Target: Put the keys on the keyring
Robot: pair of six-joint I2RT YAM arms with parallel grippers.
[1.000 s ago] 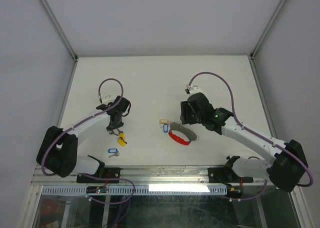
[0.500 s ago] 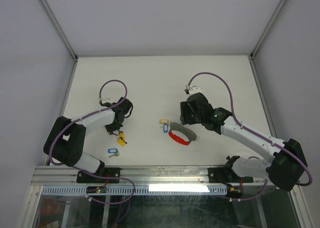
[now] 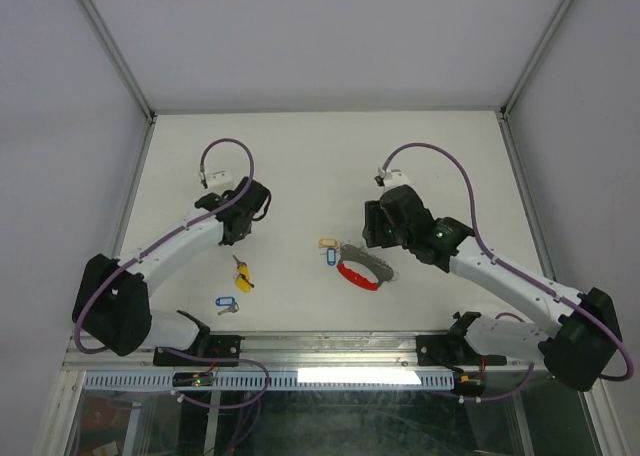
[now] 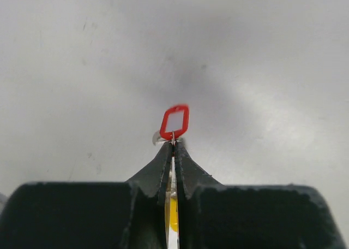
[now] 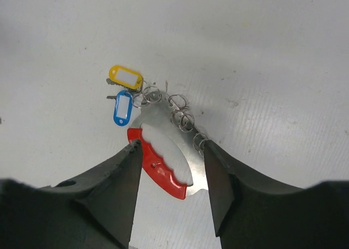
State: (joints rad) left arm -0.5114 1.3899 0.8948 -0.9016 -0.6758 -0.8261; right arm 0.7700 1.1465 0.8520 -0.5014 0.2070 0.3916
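The keyring (image 5: 162, 171) lies flat near the middle of the white worktop (image 3: 300, 166). It is a curved red plastic band with a scalloped inner edge, backed by a thin silver plate that carries a row of small wire rings. At the far end of that row sit a yellow-tagged key (image 5: 125, 77) and a blue-tagged key (image 5: 122, 108), their rounded tags side by side (whether they are threaded on cannot be told). The right claw (image 5: 172, 150) hangs over the keyring with its dark fingers spread wide, one on each side and touching nothing. Well to the left, the left claw (image 4: 173, 146) is pinched fully together on the fine metal loop of a red-tagged key (image 4: 175, 122), whose rounded red frame sticks out past the tips. Nearer the arm bases, a second yellow-tagged key (image 3: 243, 274) and a second blue-tagged key (image 3: 225, 304) lie loose.
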